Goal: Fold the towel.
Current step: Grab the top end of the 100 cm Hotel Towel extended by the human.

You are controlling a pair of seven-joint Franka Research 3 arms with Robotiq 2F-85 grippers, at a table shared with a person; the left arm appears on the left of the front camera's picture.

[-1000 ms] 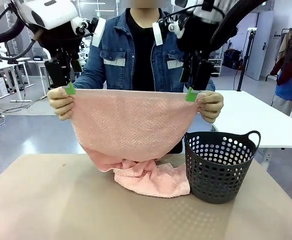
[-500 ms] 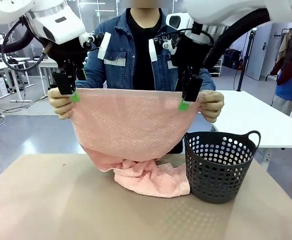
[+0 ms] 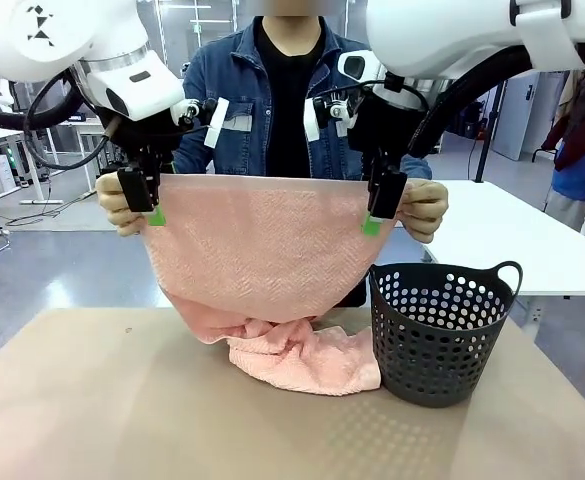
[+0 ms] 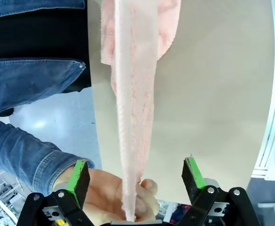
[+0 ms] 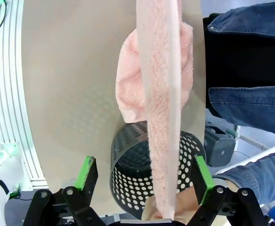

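Salmon-pink terry hangs as a wide sheet in the front view: the towel (image 3: 262, 250) is held up by its two top corners in the person's hands, one at the picture's left (image 3: 120, 205) and one at the right (image 3: 424, 208). Its lower part sags to the counter (image 3: 92, 410) and bunches in a heap right against the dark perforated basket (image 3: 437, 340).

From this side the left jaws sit over the top edge just inside the hand on the robot's left, and the right jaws do the same near the other hand. How wide they stand is hard to read here.

The wrist views settle it. Looking down from the left wrist, the towel appears edge-on as a narrow strip running between the two green pads (image 4: 79, 173), which stand far apart with clear air on both sides. Nothing is gripped. The person's hand (image 4: 104, 193) pinches the cloth just below.

The right wrist view gives the same picture: spread pads (image 5: 200, 173) on either side of the strip, clear of the cloth. It also shows the basket from above, beneath the cloth.
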